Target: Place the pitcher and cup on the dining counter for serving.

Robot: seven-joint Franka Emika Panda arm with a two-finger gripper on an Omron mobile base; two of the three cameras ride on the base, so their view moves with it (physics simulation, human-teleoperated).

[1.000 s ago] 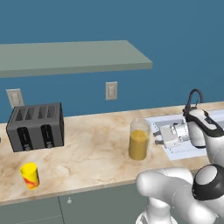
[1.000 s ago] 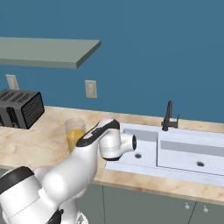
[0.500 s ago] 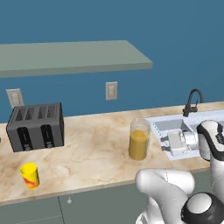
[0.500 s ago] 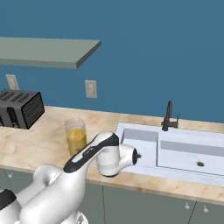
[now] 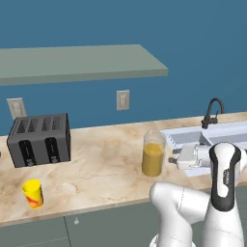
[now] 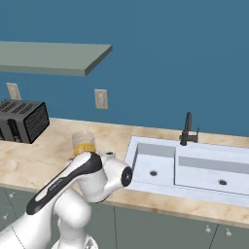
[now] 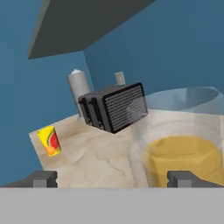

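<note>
The pitcher (image 5: 153, 155), clear with orange-yellow liquid, stands on the marble counter (image 5: 101, 173) between the toaster and the sink. My gripper (image 5: 172, 156) is level with it just to its right, pointing at it, open and holding nothing. In the hand view the pitcher (image 7: 183, 151) looms close, off toward the right fingertip (image 7: 183, 178), while my gripper (image 7: 113, 179) spans wide. The yellow cup (image 5: 33, 193) stands near the counter's front left edge, also seen as the cup (image 7: 49, 140) in the hand view. My arm partly covers the pitcher (image 6: 83, 142). The dining counter is out of view.
A black toaster (image 5: 39, 140) sits at the back left, with a grey canister (image 7: 78, 89) behind it. The sink (image 5: 226, 135) with a dark faucet (image 5: 212, 112) lies to the right. A shelf (image 5: 77, 62) hangs above the counter.
The arm has folded lower and closer to the cameras, and the hand has sunk slightly beside the pitcher. The jaws stay open. Pitcher and cup have not moved.
</note>
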